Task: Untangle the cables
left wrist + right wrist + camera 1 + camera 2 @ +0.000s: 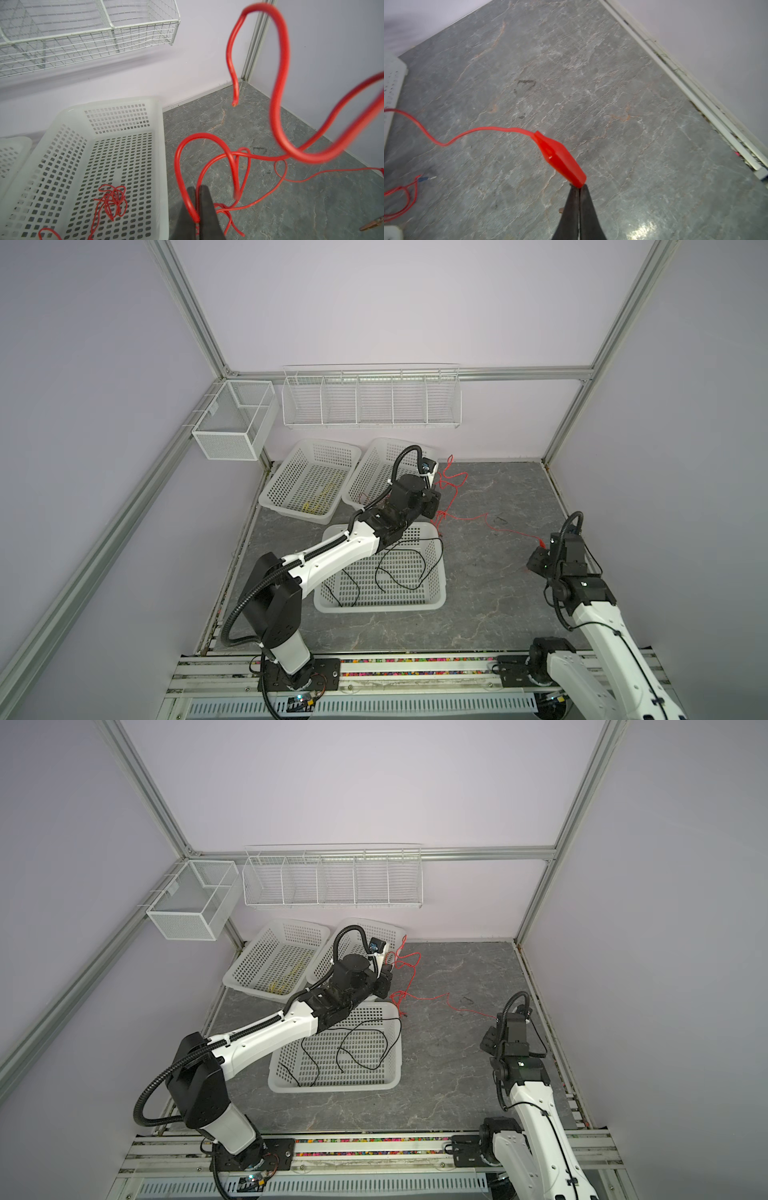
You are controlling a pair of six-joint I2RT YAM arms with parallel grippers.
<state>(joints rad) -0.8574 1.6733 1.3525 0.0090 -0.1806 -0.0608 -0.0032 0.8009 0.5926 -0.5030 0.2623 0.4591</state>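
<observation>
Status: left gripper (197,199) clenched on a red cable (281,83), its loops lifted over the grey marble tabletop (291,207) beside a white perforated basket (164,166) holding a red bundle (113,200) | right gripper (579,190) closed, pinching the tip of a red alligator clip (559,158), whose lead trails across the table | black cables (424,564) lie in the near basket (374,606) | yellow cables (318,502) lie in the far left basket (279,472)

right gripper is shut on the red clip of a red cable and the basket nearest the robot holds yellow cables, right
Not quite: the nearest basket holds black cables, as both top views show; the yellow cables lie in the far left basket. The right gripper is shut on the red clip of a red cable.
</observation>
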